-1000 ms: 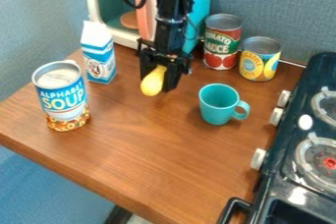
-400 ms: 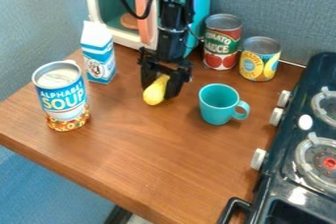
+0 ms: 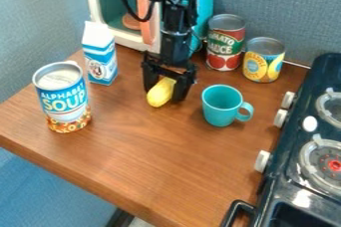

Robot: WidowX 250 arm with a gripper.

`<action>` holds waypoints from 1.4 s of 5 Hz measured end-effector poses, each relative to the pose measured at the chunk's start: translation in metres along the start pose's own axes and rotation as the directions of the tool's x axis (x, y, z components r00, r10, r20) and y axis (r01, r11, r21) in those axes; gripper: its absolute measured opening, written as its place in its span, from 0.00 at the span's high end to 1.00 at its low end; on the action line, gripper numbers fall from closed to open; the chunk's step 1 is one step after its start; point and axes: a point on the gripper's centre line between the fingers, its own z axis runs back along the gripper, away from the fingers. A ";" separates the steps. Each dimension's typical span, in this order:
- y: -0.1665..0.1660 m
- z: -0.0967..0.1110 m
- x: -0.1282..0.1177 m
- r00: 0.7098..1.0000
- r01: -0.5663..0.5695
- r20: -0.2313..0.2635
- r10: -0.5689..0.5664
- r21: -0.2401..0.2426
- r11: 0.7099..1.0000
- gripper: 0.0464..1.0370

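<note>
Yellow, bulbous plastic squash (image 3: 160, 93) is being positioned at black robotic hand (image 3: 165, 95), left of teal plastic mug (image 3: 220, 105), neck up, probably for easy gripping; clenched or released, cannot tell.

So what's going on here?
A black robot arm is over the wooden table, with a yellow, squash-like item at its end effector; whether it is gripped, I can't tell. To the right in the picture is a teal mug, then the stove. On the left stand a carton and a soup can.
</note>
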 end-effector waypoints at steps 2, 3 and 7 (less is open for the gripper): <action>-0.007 0.043 -0.026 0.990 0.011 0.139 -0.009 -0.015 1.000 0.04; -0.002 0.071 -0.066 0.977 -0.013 0.212 0.018 -0.022 1.000 0.04; 0.050 0.074 -0.182 0.998 0.013 0.063 -0.021 0.126 0.992 0.04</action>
